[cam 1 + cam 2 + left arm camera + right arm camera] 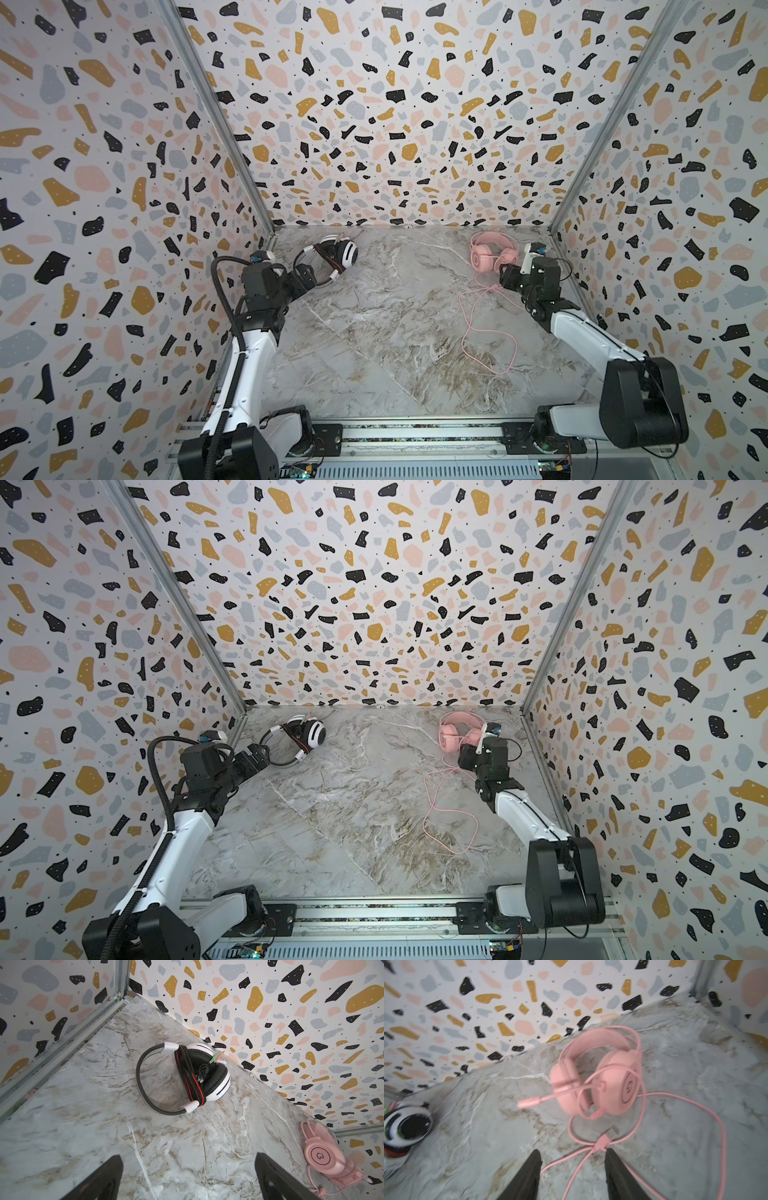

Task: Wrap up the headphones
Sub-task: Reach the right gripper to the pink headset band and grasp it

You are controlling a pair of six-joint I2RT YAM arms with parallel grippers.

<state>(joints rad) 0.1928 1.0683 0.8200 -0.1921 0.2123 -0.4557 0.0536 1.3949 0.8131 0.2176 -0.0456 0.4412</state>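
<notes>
Though a top view shows the white headphones [347,253] wrapped on the counter's [395,332] far left, the pink headphones [484,257] lie unwrapped far right. Left wrist: your left pincer [188,1156] gapes wide, empty. Right wrist: your right pincer [573,1150], half open, empty, is well above their loose cable [601,1143]; close off-centre and it slips

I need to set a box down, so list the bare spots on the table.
Bare: the wide middle of the table, between the white headphones and the pink cable. Crowded: right side, around the pink headphones.
</notes>
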